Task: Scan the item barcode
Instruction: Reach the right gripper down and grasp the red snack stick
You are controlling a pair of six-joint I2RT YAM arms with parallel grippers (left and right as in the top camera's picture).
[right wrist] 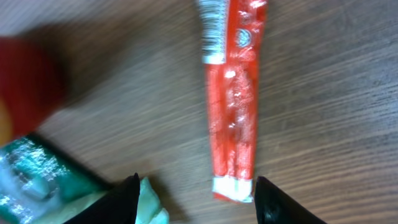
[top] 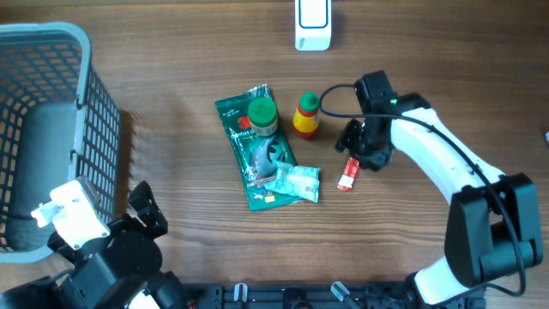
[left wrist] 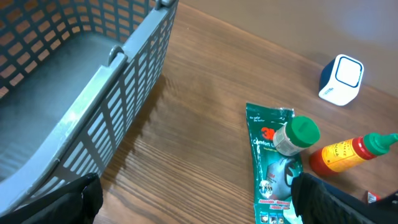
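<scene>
A red "3" and the word "Comfort" are printed on the green packet (left wrist: pixel 268 168), a barcode on the red sachet (right wrist: pixel 233 106).

Worktop (top: pixel 171 69): brown wood grain running left to right.
Left side: grey mesh basket (top: pixel 103 112).
Far edge: white scanner (top: pixel 312 23).
Middle: green packet (top: pixel 249 163) lying flat, with a pale packet (top: pixel 296 183) overlapping its lower corner.
Right of the green packet: green-capped bottle (top: pixel 307 116).
Right of the pale packet: red sachet (top: pixel 347 173), flat, apart from the bottle.
</scene>
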